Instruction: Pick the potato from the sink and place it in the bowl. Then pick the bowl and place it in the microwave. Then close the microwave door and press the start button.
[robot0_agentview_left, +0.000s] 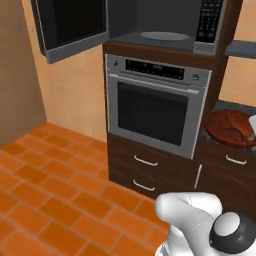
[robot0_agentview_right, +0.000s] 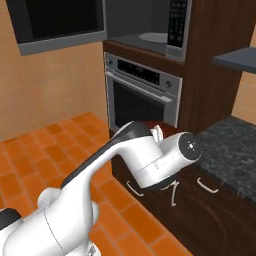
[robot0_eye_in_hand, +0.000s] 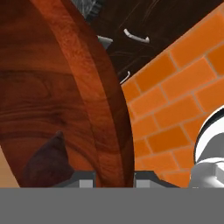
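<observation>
The bowl (robot0_eye_in_hand: 57, 100) fills the left half of the hand view, so close that its far edge is cut off at the top and left. Its rim runs down between the two fingertips (robot0_eye_in_hand: 85, 181), one tip on each side of the wall: the gripper (robot0_eye_in_hand: 114, 183) is clamped on the rim. A dark, blunt lump inside the bowl at about 7 o'clock is the potato (robot0_eye_in_hand: 46, 164), half shadowed and cut off below.

In the left base view the bowl (robot0_agentview_left: 227, 127) shows at 3 o'clock, at the level of the dark counter (robot0_agentview_left: 235, 107) right of the oven; a white part of the hand covers its right edge, and whether it touches the counter cannot be told. In the right base view the arm (robot0_agentview_right: 125, 170) hides nearly all of the bowl.

The arm rises from the lower left of the right base view, bends at a dark elbow and reaches to the right toward the cabinet, the wrist near the frame's centre.

There is one microwave (robot0_agentview_left: 165, 27) at 12 o'clock, its top cut off, with one pale turntable inside and one keypad at its right. Its one door (robot0_agentview_left: 70, 27) stands swung open to the left. One oven (robot0_agentview_left: 155, 107) sits directly beneath, and two drawer handles (robot0_agentview_left: 146, 161) show below that. Orange floor tiles (robot0_agentview_left: 45, 200) lie at 8 o'clock.
</observation>
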